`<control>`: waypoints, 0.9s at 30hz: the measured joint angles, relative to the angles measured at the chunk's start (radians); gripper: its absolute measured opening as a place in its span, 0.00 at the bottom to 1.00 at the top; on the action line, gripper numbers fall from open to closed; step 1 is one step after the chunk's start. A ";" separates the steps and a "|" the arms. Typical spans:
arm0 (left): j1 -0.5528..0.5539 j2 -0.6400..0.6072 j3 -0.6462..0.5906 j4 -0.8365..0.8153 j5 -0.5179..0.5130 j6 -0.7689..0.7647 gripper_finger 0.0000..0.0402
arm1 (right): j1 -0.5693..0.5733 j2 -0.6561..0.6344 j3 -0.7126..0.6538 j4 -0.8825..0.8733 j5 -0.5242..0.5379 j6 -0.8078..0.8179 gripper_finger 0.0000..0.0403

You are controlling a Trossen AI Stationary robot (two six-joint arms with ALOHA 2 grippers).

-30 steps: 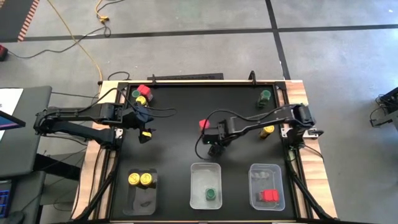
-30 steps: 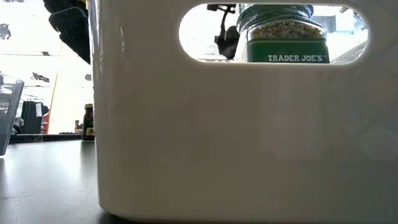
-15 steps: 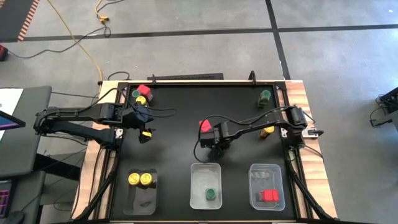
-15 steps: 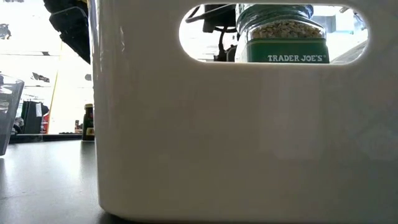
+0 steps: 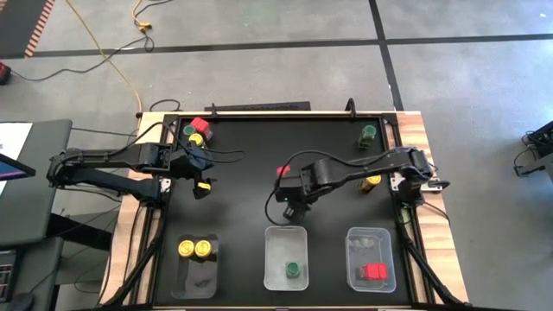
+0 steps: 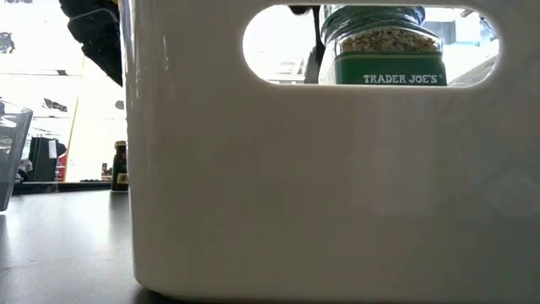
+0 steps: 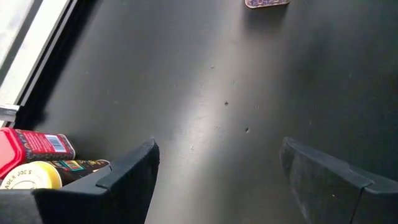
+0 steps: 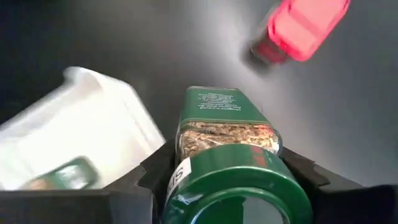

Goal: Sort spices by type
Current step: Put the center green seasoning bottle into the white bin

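Observation:
My right gripper (image 5: pixel 292 207) is shut on a green-lidded spice jar (image 8: pixel 230 180) at the table's middle, just beyond the middle white tray (image 5: pixel 287 233). A red-lidded jar (image 5: pixel 282 171) stands just beyond it. My left gripper (image 5: pixel 200 170) hangs open over bare table at the left, with a yellow-lidded jar (image 5: pixel 202 186) just on its far side. Green, red and yellow jars (image 5: pixel 195 131) cluster at the far left corner. A green jar (image 5: pixel 369 133) stands at the far right, and a yellow one (image 5: pixel 373 180) shows under my right arm. My right gripper pinches the green-lidded jar between its two fingers (image 8: pixel 155 174), on the jar's two sides just below the lid (image 8: pixel 185 148). The fingers come from above, slanting down. The jar's base is clear of the table.
Three trays stand along the near edge. The left tray (image 5: pixel 197 275) holds two yellow jars, the middle one a green jar (image 5: pixel 293 270), the right tray (image 5: pixel 371 238) red jars. In the low view the middle tray's white wall (image 6: pixel 295 186) fills the picture.
My right gripper has shut on the green-lidded jar and has shifted slightly toward the table's near edge and the middle tray.

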 joint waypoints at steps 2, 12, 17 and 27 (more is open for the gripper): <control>0.000 0.000 0.000 0.000 0.000 0.000 0.80 | 0.017 -0.002 0.065 -0.007 0.001 0.004 0.53; 0.000 0.000 0.000 0.000 0.000 -0.029 0.80 | 0.145 0.001 0.202 0.020 0.011 0.059 0.53; 0.000 0.000 0.000 0.000 0.000 -0.038 0.80 | 0.206 0.017 0.203 0.071 0.030 0.101 0.53; 0.000 0.000 0.000 -0.003 0.000 -0.038 0.80 | 0.260 0.096 0.210 0.145 -0.018 0.034 0.53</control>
